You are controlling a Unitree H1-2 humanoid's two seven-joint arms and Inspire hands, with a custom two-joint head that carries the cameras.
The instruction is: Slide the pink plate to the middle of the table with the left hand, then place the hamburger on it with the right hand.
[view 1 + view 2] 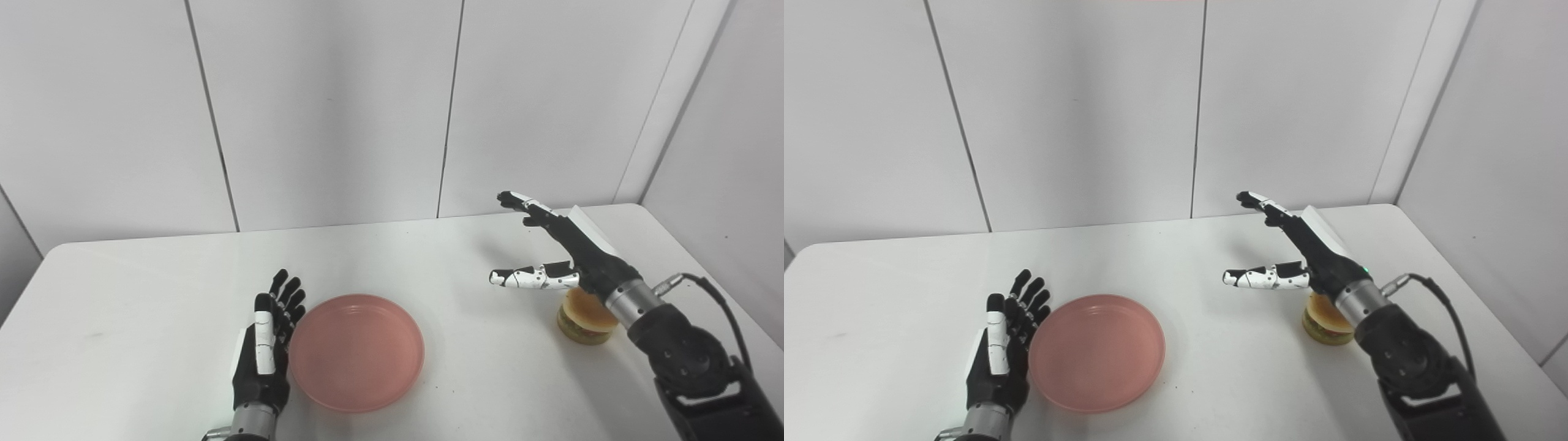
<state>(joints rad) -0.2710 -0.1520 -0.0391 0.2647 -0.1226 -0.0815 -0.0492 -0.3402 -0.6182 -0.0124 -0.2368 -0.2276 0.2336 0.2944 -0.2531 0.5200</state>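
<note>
Plate near the middle, hamburger not yet taken.

We see the pink plate (356, 351) on the tabletop (153, 294), toward its near edge and about midway between the left and right edges. Our left hand (264, 352) lies just beside its left rim, fingers straight and apart, holding nothing. The hamburger (586, 320) stands well apart, near the right edge. Our right hand (554, 254) hangs over it, spread wide and empty. We judge the hamburger light and soft, with layers that may slip, so we should take it gently by the sides of the bun. The plate looks stiff and smooth and should slide easily.
</note>
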